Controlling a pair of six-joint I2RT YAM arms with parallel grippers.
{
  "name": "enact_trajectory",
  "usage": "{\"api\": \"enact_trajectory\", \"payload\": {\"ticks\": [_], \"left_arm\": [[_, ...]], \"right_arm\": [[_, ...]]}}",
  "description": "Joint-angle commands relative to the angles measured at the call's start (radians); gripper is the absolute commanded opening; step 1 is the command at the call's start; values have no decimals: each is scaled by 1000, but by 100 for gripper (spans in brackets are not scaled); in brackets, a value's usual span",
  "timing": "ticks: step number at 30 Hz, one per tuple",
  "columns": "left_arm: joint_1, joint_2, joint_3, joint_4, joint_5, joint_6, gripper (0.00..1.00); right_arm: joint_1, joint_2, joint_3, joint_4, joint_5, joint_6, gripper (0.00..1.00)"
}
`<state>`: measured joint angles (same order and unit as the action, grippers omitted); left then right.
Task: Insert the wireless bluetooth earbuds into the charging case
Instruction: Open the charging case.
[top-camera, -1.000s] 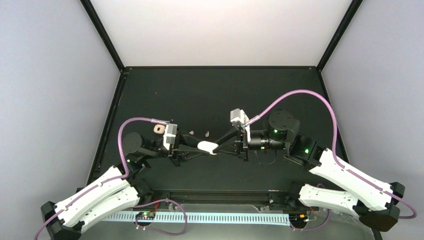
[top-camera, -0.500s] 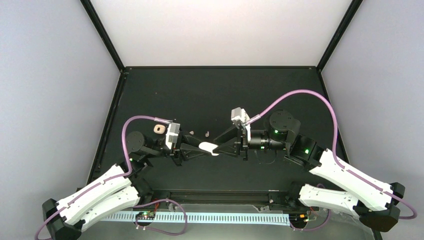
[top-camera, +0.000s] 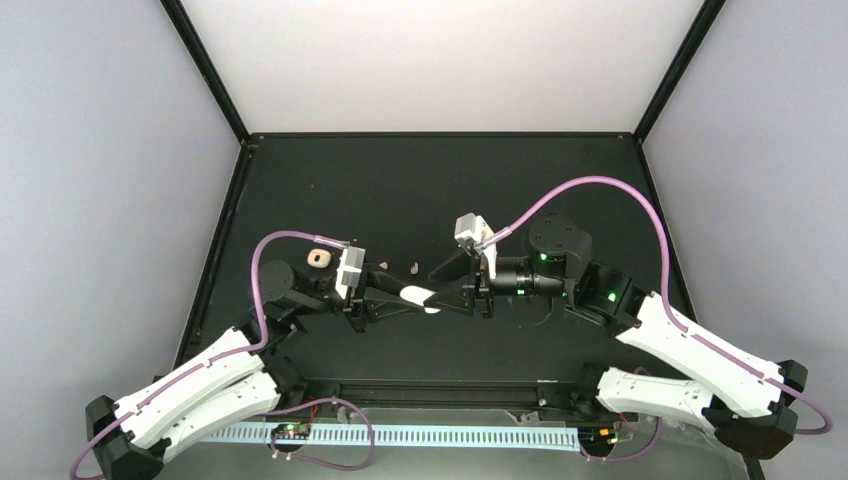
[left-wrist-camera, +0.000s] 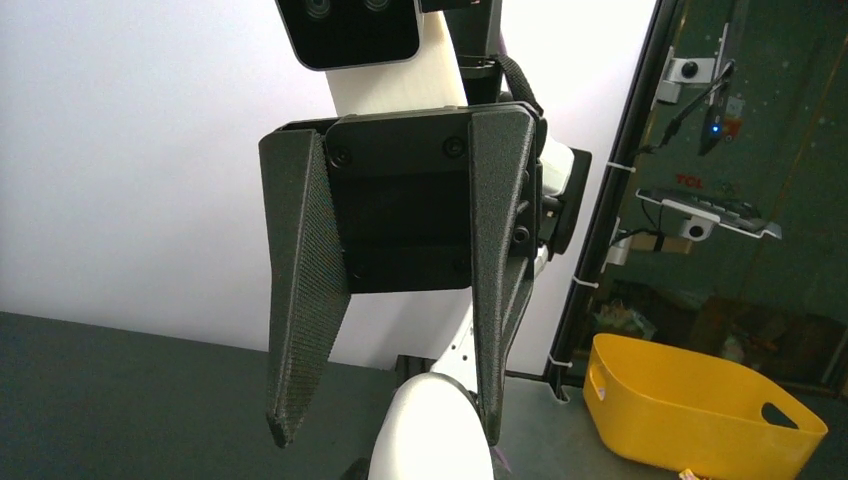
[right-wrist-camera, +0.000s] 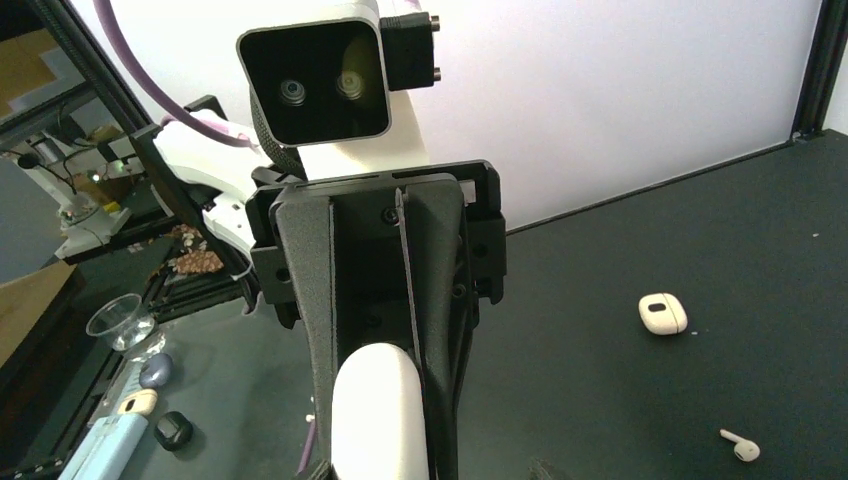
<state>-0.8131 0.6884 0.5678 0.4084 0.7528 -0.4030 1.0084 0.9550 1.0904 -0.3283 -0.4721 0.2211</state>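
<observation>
left gripper (left-wrist-camera: 385, 428) is spread open at the case (right-wrist-camera: 378, 420); right gripper alone clamps it.

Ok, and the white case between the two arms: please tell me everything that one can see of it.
The charging case is a small rounded oblong of smooth, glossy white plastic. No seam or open lid shows, so it looks closed. It hangs above the dark table, midway between the arms. The right end effector is shut on one end. The left end effector stands open around the other end; whether it touches there cannot be told.
</observation>
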Motion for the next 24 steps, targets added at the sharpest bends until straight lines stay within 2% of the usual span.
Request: {"api": "enact_trajectory", "payload": {"ticks": [1, 24], "left_arm": [[-1, -12, 22, 7, 38, 20, 2], [-3, -26, 35, -6, 34, 24, 2]], "right_arm": [[-4, 11, 38, -66, 57, -42, 49], [-4, 58, 74, -152, 30, -76, 54]]}}
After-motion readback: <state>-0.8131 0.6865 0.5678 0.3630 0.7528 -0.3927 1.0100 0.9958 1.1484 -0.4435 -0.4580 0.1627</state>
